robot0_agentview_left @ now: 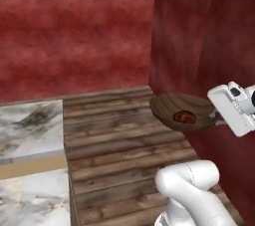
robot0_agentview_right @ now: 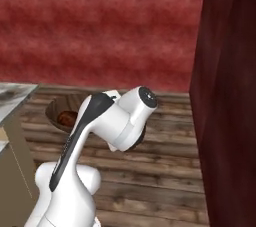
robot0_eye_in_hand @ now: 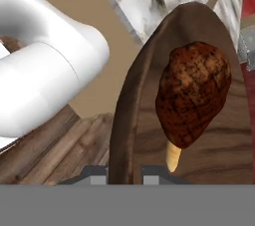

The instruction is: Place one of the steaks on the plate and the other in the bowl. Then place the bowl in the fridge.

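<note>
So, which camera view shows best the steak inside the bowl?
The hand view: the dark brown steak is close and large there, lying in the wooden bowl. The left base view shows it small and far; the right base view shows it small, beside the arm.

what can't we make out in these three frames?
- Tool tips: hand view, just above the grey band at the bottom; they straddle the bowl rim, contact itself not visible.
- Bowl's right side: left base view, behind the white hand.
- Bowl: right base view, partly behind the arm.
- Steak: left base view, too small for detail.
</note>
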